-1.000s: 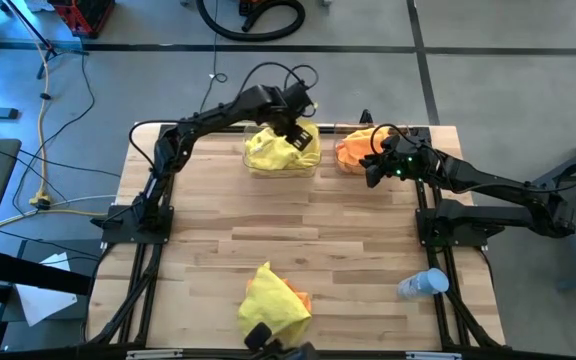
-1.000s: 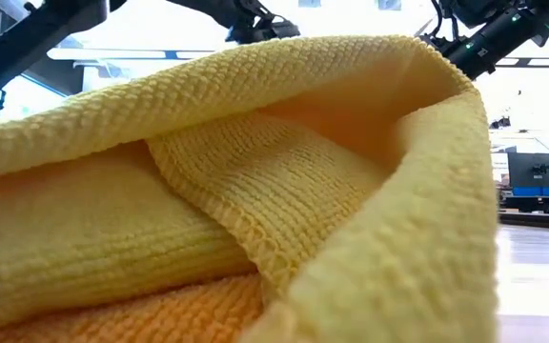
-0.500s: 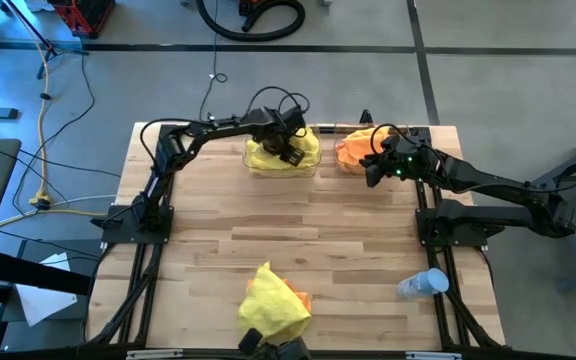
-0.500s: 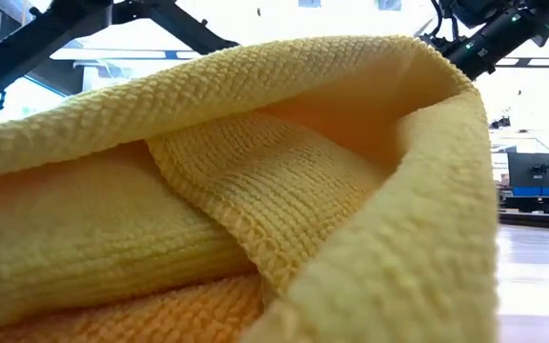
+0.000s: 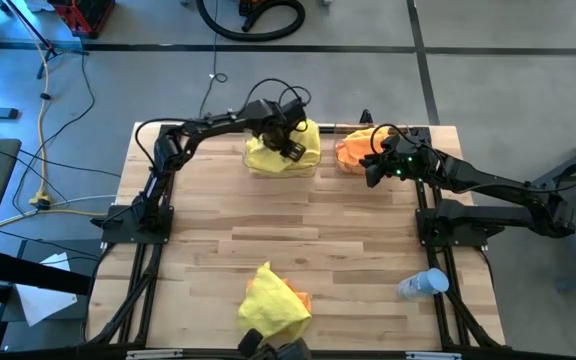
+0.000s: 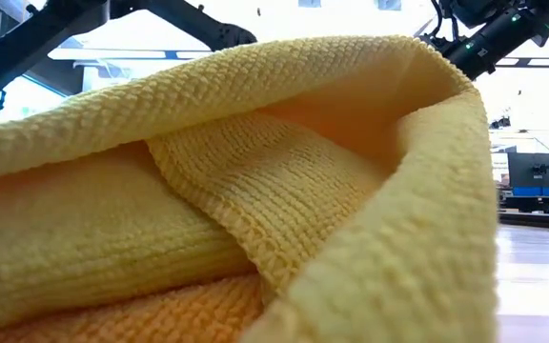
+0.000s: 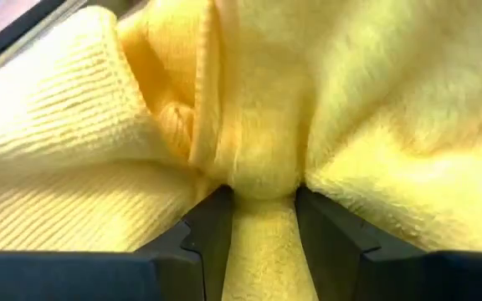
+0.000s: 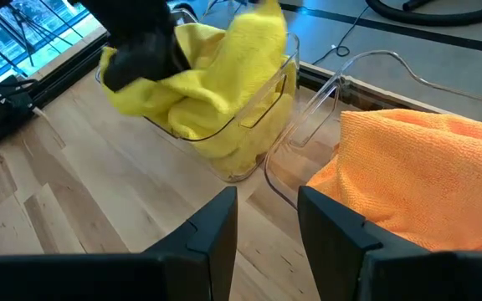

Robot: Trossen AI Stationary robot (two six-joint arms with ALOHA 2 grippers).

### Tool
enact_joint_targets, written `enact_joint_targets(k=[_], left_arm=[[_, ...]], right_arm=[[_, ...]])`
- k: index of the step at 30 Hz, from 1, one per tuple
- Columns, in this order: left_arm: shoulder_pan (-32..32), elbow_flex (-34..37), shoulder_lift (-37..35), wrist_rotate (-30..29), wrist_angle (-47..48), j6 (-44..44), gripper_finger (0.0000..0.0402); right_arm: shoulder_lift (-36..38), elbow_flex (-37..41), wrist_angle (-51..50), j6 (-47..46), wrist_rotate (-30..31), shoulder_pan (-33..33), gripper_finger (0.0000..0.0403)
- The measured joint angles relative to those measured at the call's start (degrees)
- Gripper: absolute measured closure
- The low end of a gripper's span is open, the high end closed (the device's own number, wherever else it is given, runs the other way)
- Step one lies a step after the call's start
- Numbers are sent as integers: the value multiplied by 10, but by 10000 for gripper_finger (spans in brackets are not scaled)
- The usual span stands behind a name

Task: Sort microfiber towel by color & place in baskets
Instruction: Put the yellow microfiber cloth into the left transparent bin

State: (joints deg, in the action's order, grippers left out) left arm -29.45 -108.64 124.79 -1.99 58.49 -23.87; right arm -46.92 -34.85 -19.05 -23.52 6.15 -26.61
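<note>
Left gripper (image 5: 286,143) is sitting down in the left basket (image 5: 251,160) at the upper centre of the high view, pressing into the yellow towels (image 5: 268,153) heaped there. In the left wrist view its fingers (image 7: 210,230) are clenching a fold of yellow towel (image 7: 262,180) between them.

Right gripper (image 5: 373,170) is hovering just in front of the right basket (image 5: 340,160), upper right of centre in the high view. Its fingers (image 8: 216,230) are standing apart in the right wrist view with only bare table (image 5: 348,240) between them, gripping nothing.

Right basket is holding an orange towel (image 5: 353,150), which is bulging over the rim. In the right wrist view the orange towel (image 8: 425,176) is filling the right side of the frame, with the clear wall of the right basket (image 8: 316,109) beside it and the left basket (image 8: 262,109) of yellow cloth at upper centre. The two baskets are sitting side by side.

Loose pile at the bottom centre of the high view: a yellow towel (image 5: 268,300) is lying over an orange towel (image 5: 303,298), of which only an edge is showing. This pile is filling nearly the whole low view, yellow cloth (image 6: 255,191) on top and orange (image 6: 160,314) along the bottom.

A clear plastic bottle (image 5: 423,285) is lying on its side at the lower right of the table.
</note>
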Motion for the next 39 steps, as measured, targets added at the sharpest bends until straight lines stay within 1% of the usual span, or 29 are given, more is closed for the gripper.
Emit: enact_joint_targets(k=[6, 10, 12, 14, 16, 17, 21, 24, 29, 33, 36, 39], left_arm=[[3, -69, 0, -1, 75, 1, 277], [12, -114, -1, -5, 103, 0, 277], [17, -135, -1, -17, 103, 2, 277], [23, -153, -2, -43, 93, 14, 277], [28, -157, -3, -71, 50, 32, 277], [30, -157, -3, -75, 28, 41, 277], [30, -158, 11, -50, -41, 60, 277], [29, -157, 41, -31, -48, 48, 277], [29, -156, 92, -21, -35, 34, 277], [29, -156, 133, 3, -27, 25, 277], [29, -157, 146, 17, -27, 24, 277], [30, -158, 148, 13, -28, 23, 277]], right_arm=[[0, 0, 0, 7, 13, 0, 282], [0, 0, 0, 11, 21, 0, 282], [0, 0, 0, 11, 22, 0, 282], [0, 0, 0, 11, 22, 0, 282], [0, 0, 0, 11, 22, 0, 282], [0, 0, 0, 11, 22, 0, 282], [0, 0, 0, 11, 22, 0, 282], [0, 0, 0, 9, 22, 0, 282], [0, 0, 0, 0, 22, 0, 282], [0, 0, 0, 0, 22, 0, 282], [0, 0, 0, 0, 22, 0, 282], [0, 0, 0, 4, 22, 0, 282]])
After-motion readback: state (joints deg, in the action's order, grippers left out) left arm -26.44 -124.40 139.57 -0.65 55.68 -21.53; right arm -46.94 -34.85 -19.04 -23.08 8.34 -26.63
